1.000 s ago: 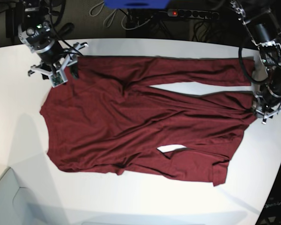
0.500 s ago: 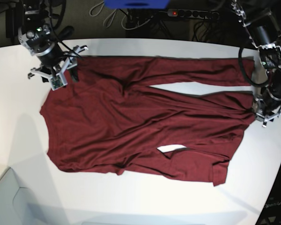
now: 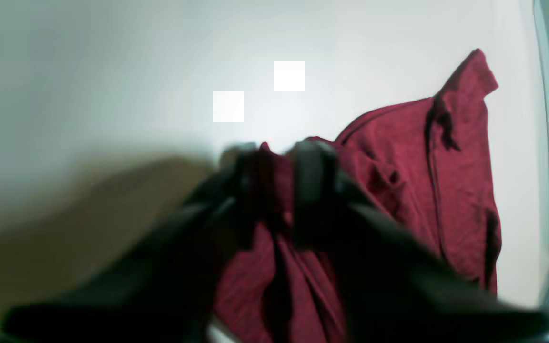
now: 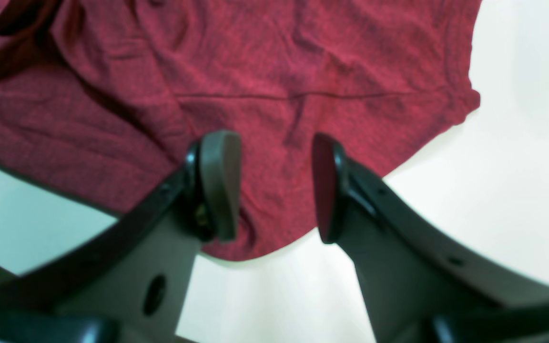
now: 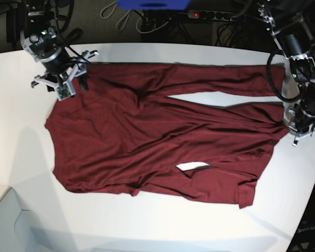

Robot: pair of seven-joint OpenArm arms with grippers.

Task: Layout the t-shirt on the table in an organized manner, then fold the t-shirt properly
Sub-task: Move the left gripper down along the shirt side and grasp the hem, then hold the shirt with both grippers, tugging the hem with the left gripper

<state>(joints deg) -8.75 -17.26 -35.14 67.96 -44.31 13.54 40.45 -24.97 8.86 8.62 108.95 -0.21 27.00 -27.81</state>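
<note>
Your left gripper (image 3: 274,190) had pinched the dark maroon knit t-shirt (image 5: 157,136) at one end; your right gripper (image 4: 274,186) hung parted above the far corner, the garment's length spanning the white table (image 5: 21,157) between them.

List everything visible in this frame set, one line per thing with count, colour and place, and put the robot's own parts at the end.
t-shirt: one, dark maroon, long-sleeved, spread wrinkled across the middle of the table, one sleeve along the far edge.
table: one, white, curved edge, fills most of the base view.
power strip: one, black with a lit red switch, on the floor beyond the table.
cables: several, pale and dark, on the floor beside the power strip.
blue object: one, blue, at the top edge, cut off.
left gripper: one, black, at the table's right side in the base view, shut on a bunch of the shirt's fabric.
right gripper: one, black, jaws apart above the shirt's edge, holding nothing.
</note>
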